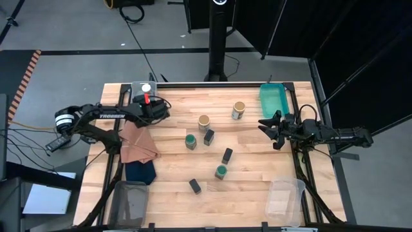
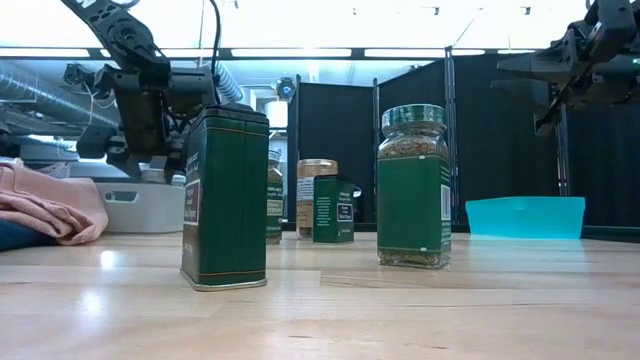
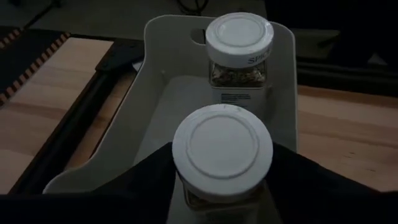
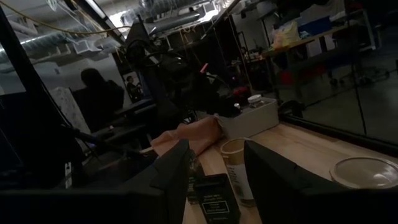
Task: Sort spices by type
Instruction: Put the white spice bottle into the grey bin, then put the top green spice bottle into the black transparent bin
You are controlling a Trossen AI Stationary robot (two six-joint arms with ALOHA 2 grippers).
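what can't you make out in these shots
- Near white-lidded jar, label: left wrist view, hidden by its lid and the left end effector.
- Far black tin, print: low view, too small.
- Tan-lidded jar: right wrist view, dim, partly behind the right end effector.
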